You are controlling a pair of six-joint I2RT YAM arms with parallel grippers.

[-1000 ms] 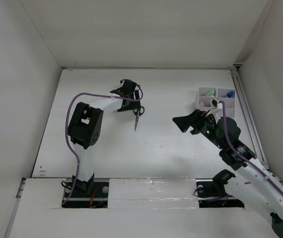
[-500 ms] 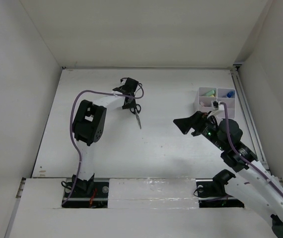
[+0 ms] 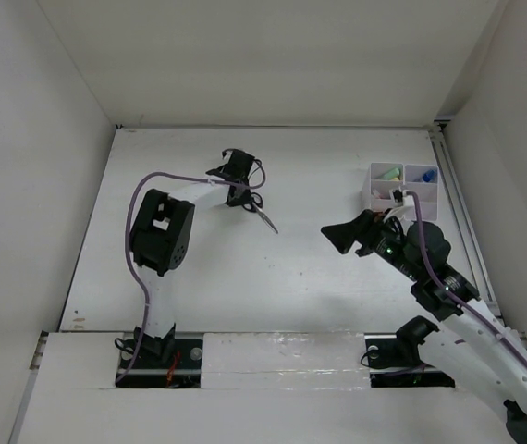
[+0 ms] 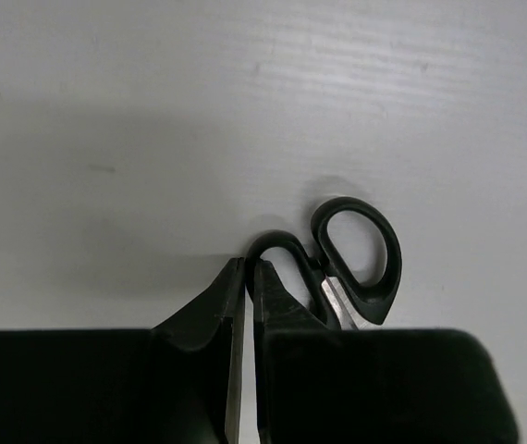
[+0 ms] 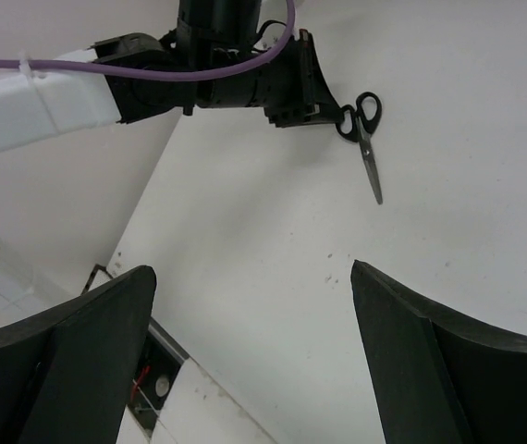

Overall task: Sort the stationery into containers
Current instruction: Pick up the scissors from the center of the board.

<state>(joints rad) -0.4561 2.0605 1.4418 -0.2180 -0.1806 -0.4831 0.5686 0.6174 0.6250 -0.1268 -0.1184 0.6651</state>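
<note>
Black-handled scissors (image 4: 391, 264) lie on the white table with my left gripper (image 4: 248, 268) shut on one handle loop. From above, the scissors (image 3: 265, 217) point their blade toward the near right, just below the left gripper (image 3: 241, 191). The white compartment box (image 3: 371, 181) stands at the far right with a light green marker (image 3: 390, 173) and other small items inside. My right gripper (image 3: 342, 236) hovers open and holds nothing, left of the box. In the right wrist view, the right gripper (image 5: 252, 270) faces the scissors (image 5: 368, 148) and the left gripper (image 5: 324, 102).
White walls enclose the table on the left, back and right. A metal rail (image 3: 458, 213) runs along the right edge behind the box. The arm bases and a taped front edge (image 3: 273, 347) are nearest the camera.
My left gripper has shut on the scissors' handle loop. The scissors' blade swung from pointing almost straight to the near side to near-right. The right arm barely moved.
</note>
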